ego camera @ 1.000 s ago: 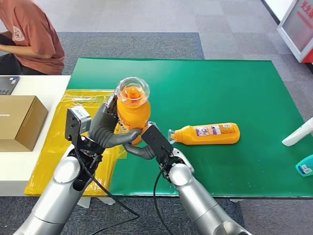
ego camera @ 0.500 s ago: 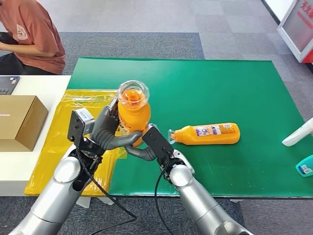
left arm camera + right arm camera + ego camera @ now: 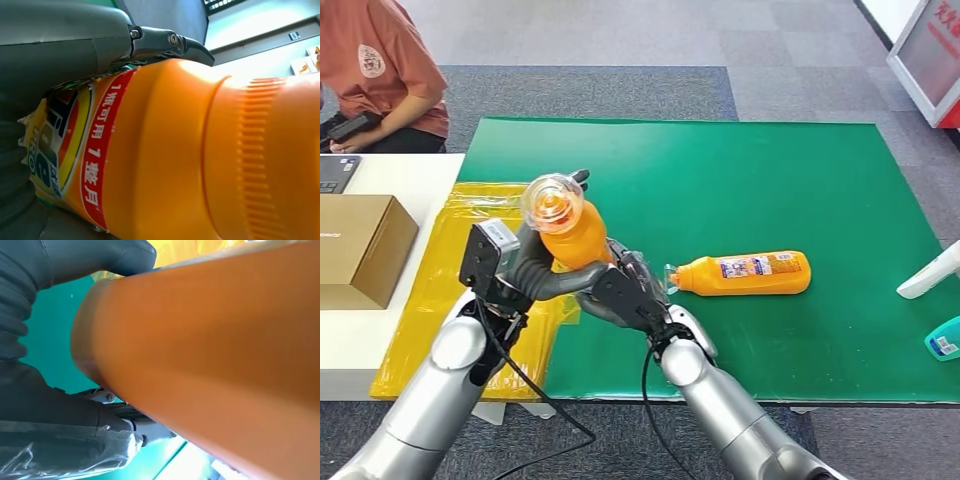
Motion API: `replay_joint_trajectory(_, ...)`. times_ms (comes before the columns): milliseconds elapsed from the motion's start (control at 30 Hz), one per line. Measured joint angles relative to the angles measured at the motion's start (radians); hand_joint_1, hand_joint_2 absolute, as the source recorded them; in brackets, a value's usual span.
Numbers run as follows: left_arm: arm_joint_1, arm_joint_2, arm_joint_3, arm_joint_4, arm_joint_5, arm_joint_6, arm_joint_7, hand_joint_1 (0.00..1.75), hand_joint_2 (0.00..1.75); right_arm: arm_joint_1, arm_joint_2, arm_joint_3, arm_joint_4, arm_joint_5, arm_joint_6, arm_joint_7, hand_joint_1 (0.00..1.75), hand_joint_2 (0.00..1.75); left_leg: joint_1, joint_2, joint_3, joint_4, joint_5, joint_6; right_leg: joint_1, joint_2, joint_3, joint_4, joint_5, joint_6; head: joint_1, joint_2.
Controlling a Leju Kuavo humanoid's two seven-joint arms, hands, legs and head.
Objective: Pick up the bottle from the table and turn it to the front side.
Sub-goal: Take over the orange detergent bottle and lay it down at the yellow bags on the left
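Now bottle (image 3: 573,233) tilted, cap leftward (both hands gripping).

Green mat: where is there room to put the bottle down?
The green mat is bare across its far half, beyond the lying bottle, and along the near edge right of the right hand. It is crowded where both hands hold the bottle, left hand included, and at the right edge.
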Motion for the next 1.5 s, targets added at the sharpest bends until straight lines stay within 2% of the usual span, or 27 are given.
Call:
replay_joint_trajectory(67, -0.006, 0.001, 0.0, 0.003, -0.002, 0.0, 0.002, 0.0, 1.75, -0.006, 0.0, 0.007, 0.008, 0.018, -0.019, 0.008, 1.75, 1.75, 0.0, 0.0, 0.0, 0.0, 0.0, 0.0, 0.0, 0.0, 0.0, 0.0, 0.0, 0.0, 0.0, 0.0)
replay_joint_trajectory(100, -0.008, 0.001, 0.0, 0.004, -0.003, 0.0, 0.003, 0.17, 1.75, -0.009, 0.0, 0.01, 0.012, 0.024, -0.027, 0.01, 1.75, 1.75, 0.0, 0.0, 0.0, 0.0, 0.0, 0.0, 0.0, 0.0, 0.0, 0.0, 0.0, 0.0, 0.0, 0.0)
replay_joint_trajectory(200, -0.013, 0.001, 0.0, 0.009, -0.004, 0.0, 0.004, 1.48, 1.75, -0.02, 0.0, 0.02, 0.028, 0.028, -0.043, 0.008, 1.75, 1.75, 0.0, 0.0, 0.0, 0.0, 0.0, 0.0, 0.0, 0.0, 0.0, 0.0, 0.0, 0.0, 0.0, 0.0)
replay_joint_trajectory(233, -0.014, 0.002, 0.0, 0.01, -0.004, 0.0, 0.004, 1.75, 1.75, -0.023, 0.0, 0.023, 0.033, 0.029, -0.046, 0.007, 1.75, 1.75, 0.0, 0.0, 0.0, 0.0, 0.0, 0.0, 0.0, 0.0, 0.0, 0.0, 0.0, 0.0, 0.0, 0.0)
replay_joint_trajectory(967, -0.01, 0.007, -0.002, 0.025, 0.035, 0.024, -0.004, 1.75, 1.75, -0.04, 0.0, 0.053, 0.085, 0.023, -0.082, -0.002, 1.75, 1.75, 0.0, 0.0, 0.0, 0.0, 0.0, 0.0, 0.0, 0.0, 0.0, 0.0, 0.0, 0.0, 0.0, 0.0)
replay_joint_trajectory(1100, 0.0, 0.007, 0.002, 0.025, 0.055, 0.066, -0.03, 1.75, 1.75, -0.045, 0.0, 0.058, 0.091, 0.021, -0.092, 0.001, 0.0, 1.75, 0.0, 0.0, 0.0, 0.0, 0.0, 0.0, 0.0, 0.0, 0.0, 0.0, 0.0, 0.0, 0.0, 0.0)
replay_joint_trajectory(1333, 0.025, 0.015, 0.023, 0.022, 0.085, 0.141, -0.054, 1.75, 1.75, -0.043, -0.007, 0.075, 0.094, 0.017, -0.107, 0.006, 0.0, 1.75, 0.0, 0.0, 0.0, 0.0, 0.0, 0.0, 0.0, 0.0, -0.001, 0.0, 0.0, 0.0, 0.0, 0.0)
replay_joint_trajectory(1500, 0.026, 0.033, 0.049, 0.008, 0.033, 0.206, -0.083, 1.75, 1.75, -0.042, -0.015, 0.075, 0.094, 0.01, -0.129, 0.013, 0.0, 1.75, 0.0, 0.0, 0.0, 0.0, 0.0, 0.0, 0.0, 0.0, -0.001, 0.0, 0.0, 0.0, 0.0, 0.0)
